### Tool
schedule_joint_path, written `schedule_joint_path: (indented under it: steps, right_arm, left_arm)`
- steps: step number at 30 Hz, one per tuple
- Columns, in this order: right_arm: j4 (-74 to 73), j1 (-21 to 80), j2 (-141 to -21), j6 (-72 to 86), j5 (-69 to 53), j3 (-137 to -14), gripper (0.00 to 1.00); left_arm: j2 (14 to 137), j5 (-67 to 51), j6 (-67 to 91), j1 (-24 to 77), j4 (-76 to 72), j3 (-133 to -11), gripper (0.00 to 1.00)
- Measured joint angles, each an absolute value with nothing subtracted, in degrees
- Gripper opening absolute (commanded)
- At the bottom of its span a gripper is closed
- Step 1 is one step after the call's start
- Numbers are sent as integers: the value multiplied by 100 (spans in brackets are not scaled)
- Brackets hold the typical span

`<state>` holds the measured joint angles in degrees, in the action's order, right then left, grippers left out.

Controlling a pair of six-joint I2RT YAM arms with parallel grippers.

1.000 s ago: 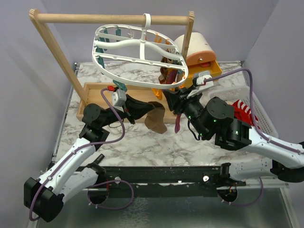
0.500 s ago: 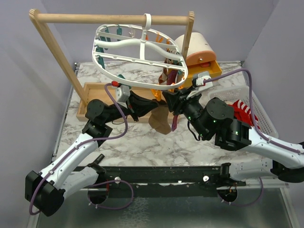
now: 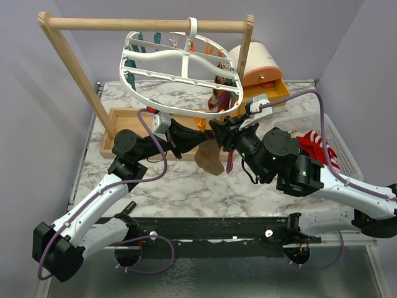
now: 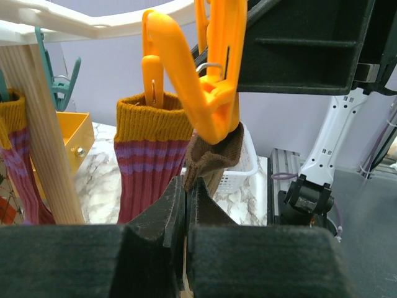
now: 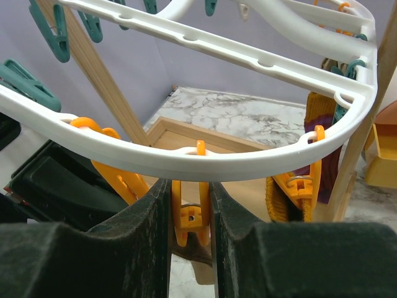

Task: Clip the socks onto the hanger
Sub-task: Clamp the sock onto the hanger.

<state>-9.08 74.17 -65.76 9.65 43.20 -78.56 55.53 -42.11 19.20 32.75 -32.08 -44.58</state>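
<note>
- My left gripper (image 4: 186, 186) is pinched fully closed on the cuff of the brown sock (image 4: 214, 158). In the overhead view it sits under the near rim of the hanger (image 3: 133, 87).
- The sock hangs with its long axis near vertical: cuff up at my fingertips, foot trailing down over the table.
- The relation that matters is this: the orange clip (image 4: 214, 93) lies straight above the left fingertips, tilted a little, and its lower end meets the top of the cuff. I can't tell whether the cuff is truly inside its mouth or only touching it.
- Just left of that clip, a striped sock (image 4: 149, 161) already hangs from its own orange clip.
- My right gripper (image 5: 189, 186) comes in from the other side, narrowed onto the clip's upper end, one finger on each flank. I judge it is squeezing the clip open.
- Both arms are at the clip, but the left carries the sock, so the last bit of lift is its job.
- Against a second ago, the left arm has barely moved, with the sock already up by the clip. The right gripper has edged left with its squeeze unchanged.
</note>
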Motion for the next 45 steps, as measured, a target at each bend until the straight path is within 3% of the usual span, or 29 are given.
schedule_joint_path:
  steps: [43,45]
  right_arm:
    - [-996,7415,-6681,958,4327,-7804,1]
    - [-998,7415,-6685,958,4322,-7804,5]
  left_arm:
    - [5398,-4340,1863,3312,-3205,-4648,0]
    - [5395,-4355,1885,3312,-3205,-4648,0]
